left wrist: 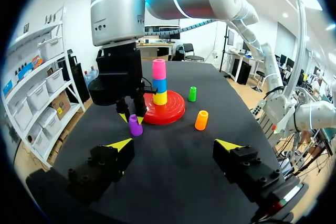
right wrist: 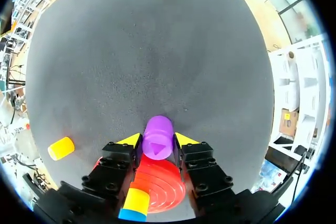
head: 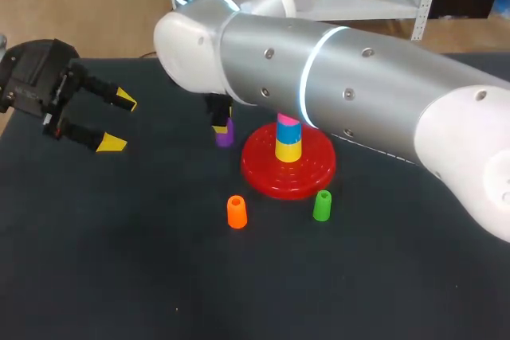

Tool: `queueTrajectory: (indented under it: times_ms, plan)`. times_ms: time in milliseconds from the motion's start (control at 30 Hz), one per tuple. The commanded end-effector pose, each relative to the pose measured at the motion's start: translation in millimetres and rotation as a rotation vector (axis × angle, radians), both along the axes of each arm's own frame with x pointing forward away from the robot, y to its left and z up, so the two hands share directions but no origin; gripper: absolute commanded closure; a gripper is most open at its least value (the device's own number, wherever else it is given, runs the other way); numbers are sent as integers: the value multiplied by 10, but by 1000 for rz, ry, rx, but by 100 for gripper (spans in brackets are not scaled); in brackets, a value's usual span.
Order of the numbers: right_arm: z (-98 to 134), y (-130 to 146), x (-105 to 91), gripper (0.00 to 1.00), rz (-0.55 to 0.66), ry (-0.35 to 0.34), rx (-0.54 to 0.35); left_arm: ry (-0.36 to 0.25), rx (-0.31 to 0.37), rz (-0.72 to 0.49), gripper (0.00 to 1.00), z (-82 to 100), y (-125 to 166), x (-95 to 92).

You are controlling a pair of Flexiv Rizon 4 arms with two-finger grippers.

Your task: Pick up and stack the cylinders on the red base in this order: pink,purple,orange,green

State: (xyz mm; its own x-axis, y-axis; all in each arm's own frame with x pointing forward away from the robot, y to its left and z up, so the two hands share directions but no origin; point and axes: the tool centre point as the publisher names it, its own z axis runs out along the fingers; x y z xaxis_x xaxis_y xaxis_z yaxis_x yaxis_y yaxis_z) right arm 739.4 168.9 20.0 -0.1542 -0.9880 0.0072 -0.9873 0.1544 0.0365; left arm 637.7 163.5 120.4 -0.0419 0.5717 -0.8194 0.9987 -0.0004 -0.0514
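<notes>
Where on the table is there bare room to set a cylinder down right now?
Bare table lies on the robot's side of the orange cylinder and green cylinder, and between the open left claw and the orange cylinder. It is crowded around the red base: the right claw grips the purple cylinder beside it.

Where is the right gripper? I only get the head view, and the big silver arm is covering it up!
Observer: The right wrist view shows it. The right gripper is just beside the red base, with the purple cylinder pinched between its two yellow tips.
Operator: Is the pink one really the top of the stack? I only see a tiny bit of it.
Observer: Yes. In the left wrist view the pink cylinder is the top piece. It sits on the blue cylinder, which sits on the yellow cylinder, and nothing is above it.
</notes>
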Motion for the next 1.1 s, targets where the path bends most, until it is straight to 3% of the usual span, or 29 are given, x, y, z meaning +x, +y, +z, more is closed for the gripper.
queueTrajectory:
  times_ms: [33, 333, 833, 1100]
  plan:
    - [50, -22, -18, 100, -3, -10, 8, -2, -2, -1, 0, -6, 6, -1]
    - [410, -82, -51, 100, -28, -71, 21, -2, -2, -1, 0, -6, 6, -1]
    - [1567, -550, -28, 100, -184, -206, 26, -2, -2, -1, 0, -6, 6, -1]
    - [1881, -840, -167, 100, -255, -249, 21, -2, -2, -1, 0, -6, 6, -1]
